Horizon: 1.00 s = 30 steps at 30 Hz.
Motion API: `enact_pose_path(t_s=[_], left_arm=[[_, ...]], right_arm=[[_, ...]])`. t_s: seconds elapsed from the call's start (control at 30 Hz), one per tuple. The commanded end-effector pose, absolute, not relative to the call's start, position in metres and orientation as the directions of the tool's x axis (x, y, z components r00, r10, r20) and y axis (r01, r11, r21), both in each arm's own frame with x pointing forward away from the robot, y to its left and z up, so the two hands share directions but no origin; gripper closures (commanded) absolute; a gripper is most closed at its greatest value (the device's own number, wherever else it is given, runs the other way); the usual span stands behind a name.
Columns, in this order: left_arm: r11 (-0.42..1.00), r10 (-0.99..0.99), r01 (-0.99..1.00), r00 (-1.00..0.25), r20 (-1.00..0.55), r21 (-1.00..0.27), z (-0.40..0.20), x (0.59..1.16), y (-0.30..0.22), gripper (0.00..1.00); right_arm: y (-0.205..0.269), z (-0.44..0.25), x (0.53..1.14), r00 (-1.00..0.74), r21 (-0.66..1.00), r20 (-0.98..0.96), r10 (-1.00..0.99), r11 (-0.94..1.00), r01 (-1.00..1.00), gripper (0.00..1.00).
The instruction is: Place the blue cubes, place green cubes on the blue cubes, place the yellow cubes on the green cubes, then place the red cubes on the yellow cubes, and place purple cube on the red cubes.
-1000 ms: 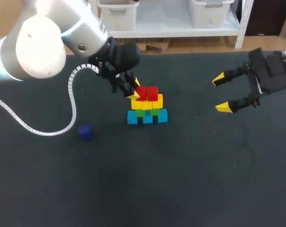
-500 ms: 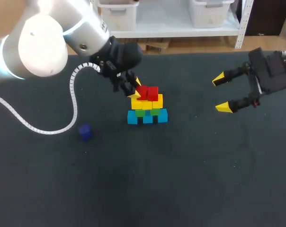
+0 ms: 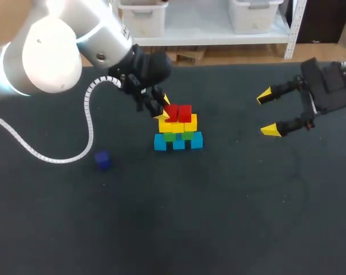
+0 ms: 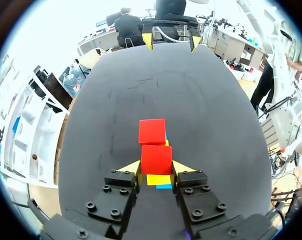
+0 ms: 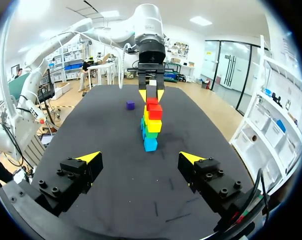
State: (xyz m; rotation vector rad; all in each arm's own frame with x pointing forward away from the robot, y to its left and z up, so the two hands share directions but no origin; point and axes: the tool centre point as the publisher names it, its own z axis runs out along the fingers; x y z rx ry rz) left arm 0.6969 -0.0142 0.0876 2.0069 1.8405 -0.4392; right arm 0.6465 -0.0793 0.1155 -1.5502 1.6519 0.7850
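head view, nearest first: the purple cube (image 3: 102, 160) lies alone on the table (image 3: 219, 217) at near left, well apart from the stack. beyond it stands the stack: blue cubes (image 3: 178, 141) at the base, green cubes (image 3: 177, 136) on them, yellow cubes (image 3: 179, 125) above. on top, the left red cube (image 3: 171, 113) sits just beside the right red cube (image 3: 185, 112). the left gripper (image 3: 162, 109) is at this top layer. in the left wrist view its yellow tips touch the left red cube from both sides, so it is closed on that cube. the right gripper (image 3: 267, 113) hangs at far right, fingers spread, holding nothing, well apart from the stack.

hazards, judged from this state:

1. release. if one finger parts first, the other may drag the left red cube sideways off the yellow cubes or shove it into its neighbour.
2. seating. the underside of the held cube is hidden, so flat contact cannot be confirmed. if it hangs above the layer, it will drop on opening and may land skewed.
3. retreat. a sideways withdrawal could strike the stack, which is narrow and tall, and topple it. a straight lift is the safer path.
4. final step. the purple cube needs a level top pair. a gap or twist there leaves it a poor seat.
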Motion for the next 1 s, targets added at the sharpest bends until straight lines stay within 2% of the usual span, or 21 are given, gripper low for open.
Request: enact_pose_path(t_s=[0.03,0.3,0.43,0.5,1.0], left_arm=[[-0.070,0.877,0.996,0.092,-0.472,0.063,0.0868,0.6980,-0.0145,1.00],[-0.068,0.877,0.996,0.089,-0.472,0.062,0.0864,0.6976,-0.0140,0.99],[-0.068,0.878,0.996,0.089,-0.470,0.062,0.0868,0.6975,-0.0149,0.72],[-0.068,0.878,0.996,0.088,-0.470,0.061,0.0869,0.6977,-0.0154,0.65],[-0.067,0.881,0.996,0.087,-0.466,0.058,0.0868,0.6977,-0.0176,0.50]], right_arm=[[-0.0791,0.1146,0.6473,-0.008,-0.047,-0.836,-0.549,0.087,-0.995,0.00],[-0.0791,0.1146,0.6473,-0.008,-0.047,-0.836,-0.549,0.087,-0.995,0.00],[-0.0791,0.1146,0.6473,-0.008,-0.047,-0.836,-0.549,0.087,-0.995,0.00],[-0.0791,0.1146,0.6473,-0.008,-0.047,-0.836,-0.549,0.087,-0.995,0.00],[-0.0791,0.1146,0.6473,-0.008,-0.047,-0.836,-0.549,0.087,-0.995,0.00]])
